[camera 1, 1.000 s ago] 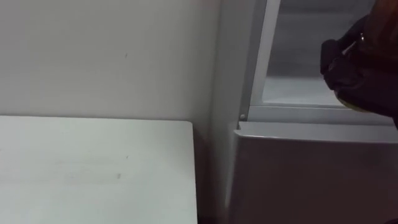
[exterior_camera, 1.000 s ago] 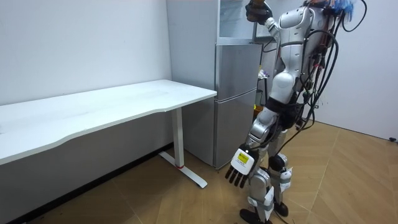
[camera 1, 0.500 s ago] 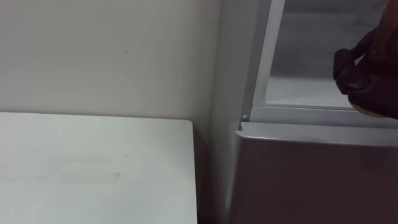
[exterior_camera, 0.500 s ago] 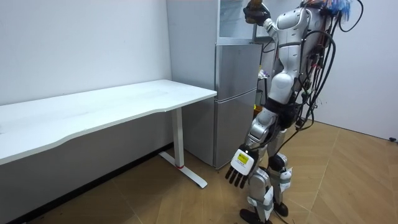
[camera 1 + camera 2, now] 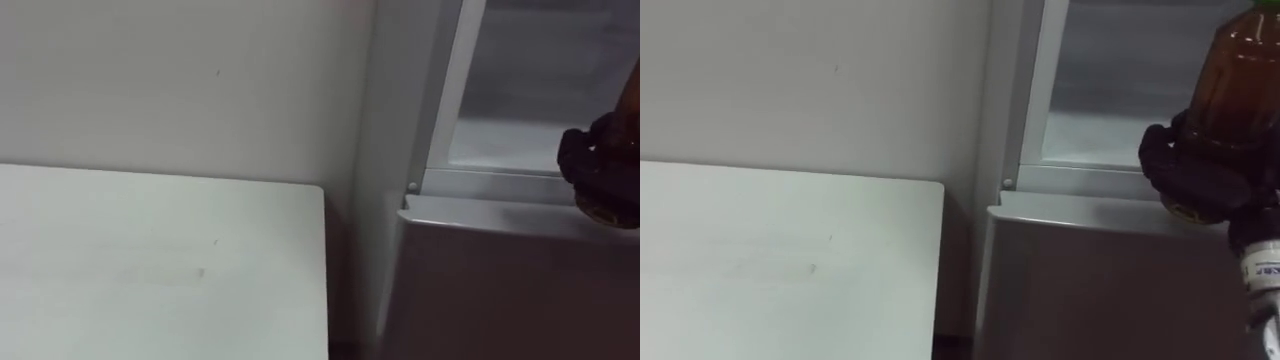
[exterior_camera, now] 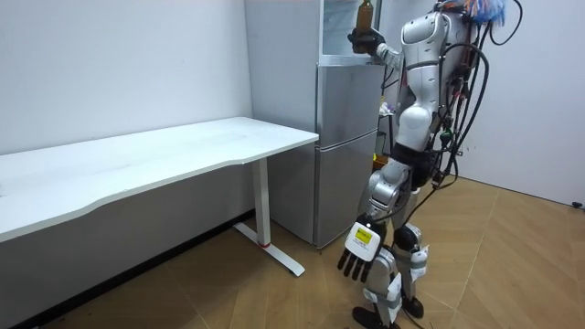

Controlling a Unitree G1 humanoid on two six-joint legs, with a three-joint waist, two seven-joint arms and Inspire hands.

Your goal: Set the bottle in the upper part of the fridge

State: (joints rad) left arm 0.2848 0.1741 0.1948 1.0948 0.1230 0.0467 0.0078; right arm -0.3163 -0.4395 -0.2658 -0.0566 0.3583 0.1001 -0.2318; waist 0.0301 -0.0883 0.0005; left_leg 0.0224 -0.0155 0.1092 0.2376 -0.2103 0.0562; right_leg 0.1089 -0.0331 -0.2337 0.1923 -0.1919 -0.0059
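Observation:
A brown bottle stands upright in my right hand, whose dark fingers are curled round its lower part. The hand holds it at the front edge of the open upper fridge compartment, just above the lower fridge door. In the room view I stand facing the grey fridge with the right hand raised to its top and the bottle sticking up above it. My left hand hangs open beside my leg.
A white table stands to the left of the fridge against the pale wall, its right edge close to the fridge's side. In the room view the table runs long toward that view's left, over wooden floor.
My right hand has come down a little and toward the fridge opening with the bottle, which now stands upright above it. The eye view has shifted slightly. The left hand still hangs.

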